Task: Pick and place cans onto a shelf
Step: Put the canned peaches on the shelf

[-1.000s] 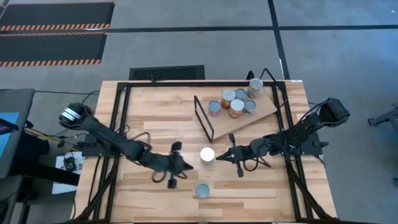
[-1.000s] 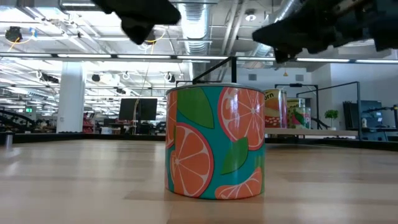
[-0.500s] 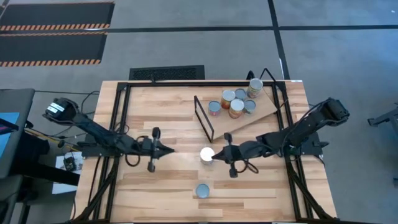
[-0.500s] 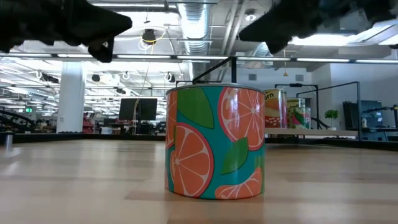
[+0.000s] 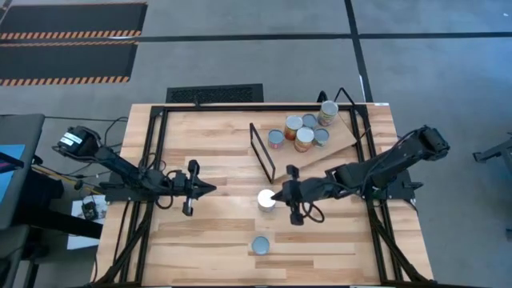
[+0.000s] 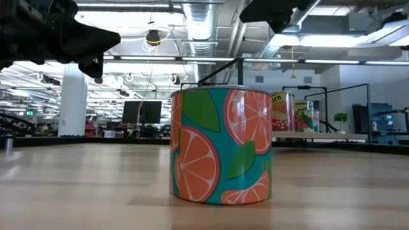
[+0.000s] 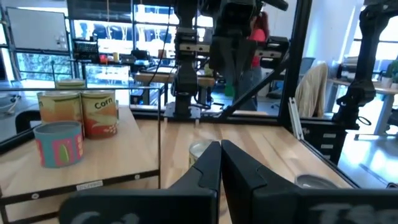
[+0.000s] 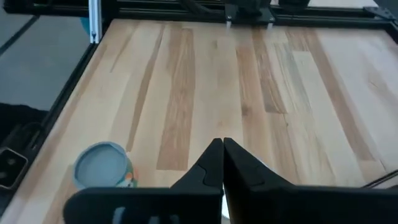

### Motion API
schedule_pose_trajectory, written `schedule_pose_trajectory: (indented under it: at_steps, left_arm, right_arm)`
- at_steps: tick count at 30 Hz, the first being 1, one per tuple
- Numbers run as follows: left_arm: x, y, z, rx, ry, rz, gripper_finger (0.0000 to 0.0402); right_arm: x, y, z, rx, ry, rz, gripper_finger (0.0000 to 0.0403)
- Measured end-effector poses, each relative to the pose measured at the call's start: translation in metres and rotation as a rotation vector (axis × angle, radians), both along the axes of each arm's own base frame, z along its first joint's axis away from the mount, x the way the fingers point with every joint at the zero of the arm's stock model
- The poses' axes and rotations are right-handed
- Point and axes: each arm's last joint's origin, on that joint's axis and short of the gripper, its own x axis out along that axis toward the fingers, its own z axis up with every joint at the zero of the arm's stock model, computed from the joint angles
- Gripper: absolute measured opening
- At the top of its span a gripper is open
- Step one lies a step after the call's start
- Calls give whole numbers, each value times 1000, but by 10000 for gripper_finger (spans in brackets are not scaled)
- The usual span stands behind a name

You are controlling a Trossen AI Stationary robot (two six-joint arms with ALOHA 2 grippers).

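Note:
A white-topped can [image 5: 265,200] stands on the tabletop at mid-table. A bluish-topped can with an orange-slice label [image 5: 261,245] stands nearer the front edge; it also shows in the low view [image 6: 222,145] and the right wrist view [image 8: 102,165]. Several cans [image 5: 302,130] stand on the tilted light-wood shelf [image 5: 340,138] at the far right, which has a black wire frame [image 5: 262,152] at its left end. My right gripper [image 5: 277,196] is shut and empty, raised beside the white-topped can's right edge. My left gripper [image 5: 211,188] is shut and empty, left of the cans.
A black metal frame [image 5: 156,160] runs along the table's edges. Bare wood [image 5: 216,144] lies between my left gripper and the shelf. Beyond the table the low view shows an open room with desks and monitors [image 6: 142,114].
My left gripper has drawn back toward the table's left edge and a little toward the far edge, away from the front can. My right gripper has gone toward the table's left, up to the white-topped can, and risen a little. The cans have not moved.

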Motion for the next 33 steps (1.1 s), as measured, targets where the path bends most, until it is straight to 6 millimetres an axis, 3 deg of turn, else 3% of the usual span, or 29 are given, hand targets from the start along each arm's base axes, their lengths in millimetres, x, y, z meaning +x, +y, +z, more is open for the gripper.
schedule_pose_trajectory:
  at_steps: [9, 19, 25, 33]
  left_arm:
    - [0, 0, -1, 1, 6, 0, 0]
    - [0, 0, -2, 6, 23, 1, 0]
    - [0, 0, -2, 6, 24, 1, 0]
    - [0, 0, -3, 8, 28, 1, 0]
  right_arm:
    - [11, 0, 3, 41, 85, -55, 91]
    - [56, 24, -24, -96, 415, -17, 146]
    - [72, 34, -38, -163, 566, -8, 141]
    - [84, 33, -51, -218, 634, -12, 85]
